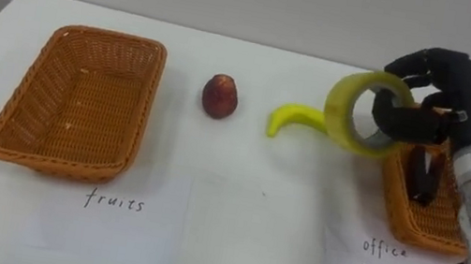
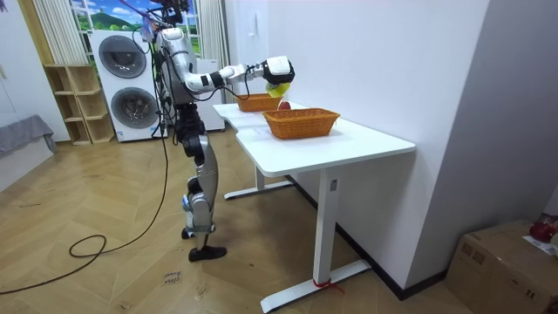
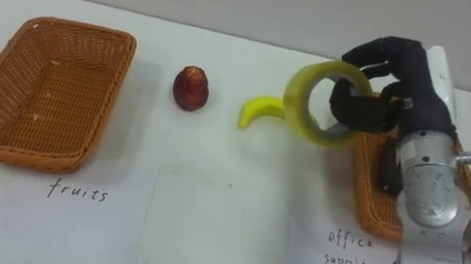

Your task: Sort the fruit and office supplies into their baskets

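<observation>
the right hand [image 1: 435, 102] is clamping its fingers on the tape roll [image 1: 364, 112], carrying it above the table. next it needs moving over the office supplies basket [image 1: 434, 225] and letting go.

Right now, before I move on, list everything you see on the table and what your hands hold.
table: one, white.
left basket: one, orange wicker, table's left, empty.
right basket: one, orange wicker, table's right.
dark item: one, black, inside right basket, cannot identify.
red fruit: one, dark red, table centre.
banana: one, yellow, right of red fruit.
tape roll: one, yellow, held over right basket's left edge.
right hand: one, black, curled round tape roll.
</observation>
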